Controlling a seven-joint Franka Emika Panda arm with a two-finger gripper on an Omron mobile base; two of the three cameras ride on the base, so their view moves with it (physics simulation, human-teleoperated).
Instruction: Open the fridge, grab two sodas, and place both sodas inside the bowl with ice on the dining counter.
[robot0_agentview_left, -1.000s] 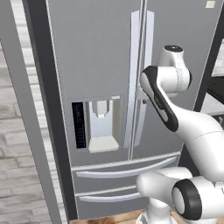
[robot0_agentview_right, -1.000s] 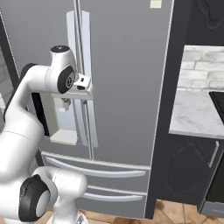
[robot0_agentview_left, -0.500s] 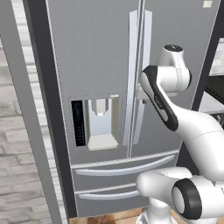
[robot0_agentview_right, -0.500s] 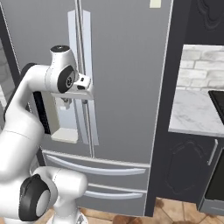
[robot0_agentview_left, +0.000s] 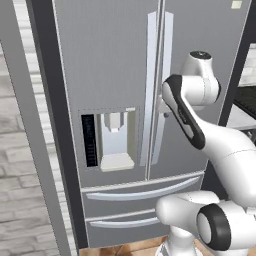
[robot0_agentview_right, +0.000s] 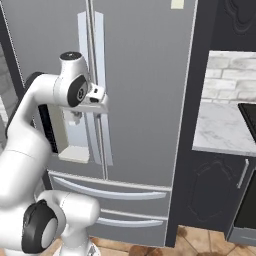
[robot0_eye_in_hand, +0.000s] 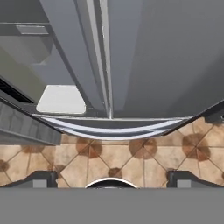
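The fridge stands right in front of me with both grey doors shut. Its two long silver handles flank the centre seam. My gripper hovers just in front of those handles at mid-door height and points down. In the hand view the gripper is open, its fingertips far apart with nothing between them. That view looks down the door front onto the curved drawer handles and the tiled floor. The sodas, the bowl with ice and the dining counter are out of view.
The water dispenser panel sits in the left door, with two drawers below. A marble worktop over dark cabinets adjoins the fridge on the right. On the left is a brick wall.
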